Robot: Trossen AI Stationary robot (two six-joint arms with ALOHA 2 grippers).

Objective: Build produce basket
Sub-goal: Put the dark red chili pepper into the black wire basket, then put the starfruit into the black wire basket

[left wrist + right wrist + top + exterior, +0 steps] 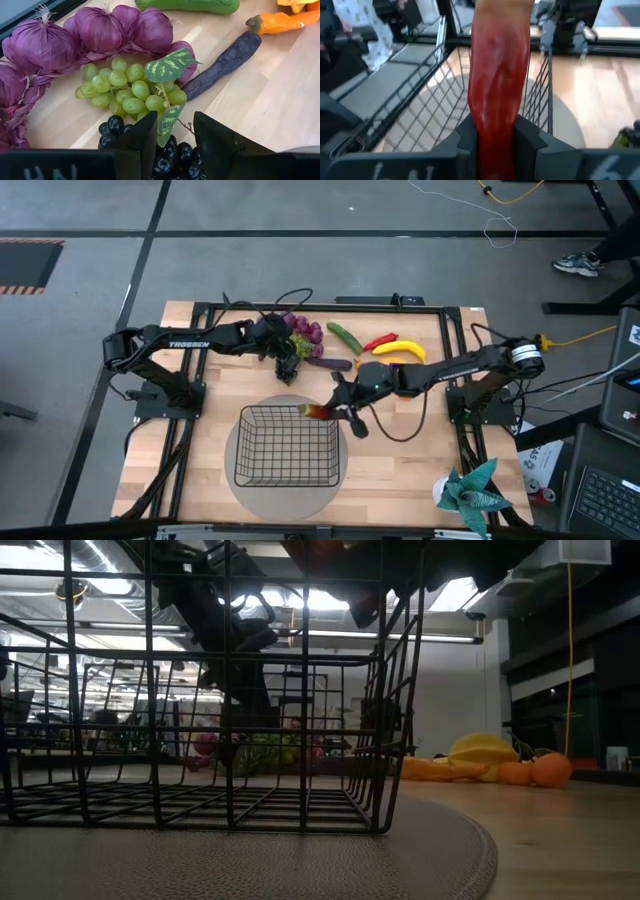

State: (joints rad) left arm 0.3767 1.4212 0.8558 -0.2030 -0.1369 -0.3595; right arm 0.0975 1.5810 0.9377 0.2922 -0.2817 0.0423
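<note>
While the right gripper (322, 412) carries a red-orange pepper (499, 75) over the basket's (287, 446) far corner, the step in hand is judged to be delivery of that piece. The fingers (527, 137) are clenched on it, and it projects straight ahead of them, above the mesh rim. The next move calls for lowering it inside the wire wall and letting go; the basket looks empty so far.

The left gripper (172, 145) has its fingers (142, 140) set either side of the dark grapes (167, 157); whether they actually bite cannot be told. Green grapes (127, 90) lie just beyond the tips, purple bulbs (100, 30) farther out, an eggplant (225, 62) off to one side.

Only the high view shows both arms in full, with the cucumber (345, 336), chili (380, 341) and banana (400, 351) waiting behind. Only the low view looks level through the basket, showing nothing on its floor.
</note>
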